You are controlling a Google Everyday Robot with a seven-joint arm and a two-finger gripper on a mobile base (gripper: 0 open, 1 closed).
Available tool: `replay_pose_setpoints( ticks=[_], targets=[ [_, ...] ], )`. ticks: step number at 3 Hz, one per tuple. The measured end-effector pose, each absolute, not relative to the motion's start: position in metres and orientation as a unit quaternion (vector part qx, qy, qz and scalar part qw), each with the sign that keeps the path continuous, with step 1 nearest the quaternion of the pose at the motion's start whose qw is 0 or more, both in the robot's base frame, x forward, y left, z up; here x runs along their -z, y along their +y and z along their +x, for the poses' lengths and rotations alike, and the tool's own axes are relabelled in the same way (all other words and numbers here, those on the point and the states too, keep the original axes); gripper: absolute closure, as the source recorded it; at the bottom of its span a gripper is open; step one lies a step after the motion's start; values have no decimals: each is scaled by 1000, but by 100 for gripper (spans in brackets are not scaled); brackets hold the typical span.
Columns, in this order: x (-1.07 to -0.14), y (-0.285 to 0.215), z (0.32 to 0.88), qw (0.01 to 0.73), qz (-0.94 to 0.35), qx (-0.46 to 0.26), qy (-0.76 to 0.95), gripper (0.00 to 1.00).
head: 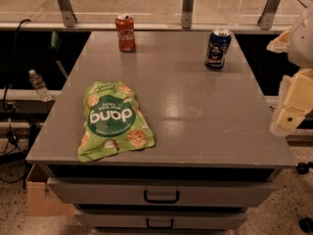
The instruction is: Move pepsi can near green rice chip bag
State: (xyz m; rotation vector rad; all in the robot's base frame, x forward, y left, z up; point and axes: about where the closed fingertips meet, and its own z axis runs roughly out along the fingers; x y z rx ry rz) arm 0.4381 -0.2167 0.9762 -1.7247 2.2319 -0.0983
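The pepsi can [217,49], dark blue with a silver top, stands upright at the back right of the grey table [195,111]. The green rice chip bag [113,121] lies flat at the front left, its white "dang" lettering upside down to me. My gripper [289,112] hangs at the right edge of the view, beyond the table's right side, in front of and to the right of the pepsi can. It holds nothing that I can see.
A red cola can [125,33] stands upright at the back left of the table. The table has drawers with dark handles [161,196] below its front edge. A plastic bottle [38,84] lies off to the left, below table level.
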Motion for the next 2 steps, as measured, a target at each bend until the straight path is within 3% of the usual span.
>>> replay_pose_setpoints(
  ticks=[2],
  targets=[
    [-979,-217,443,171,-599,35,782,0]
  ],
)
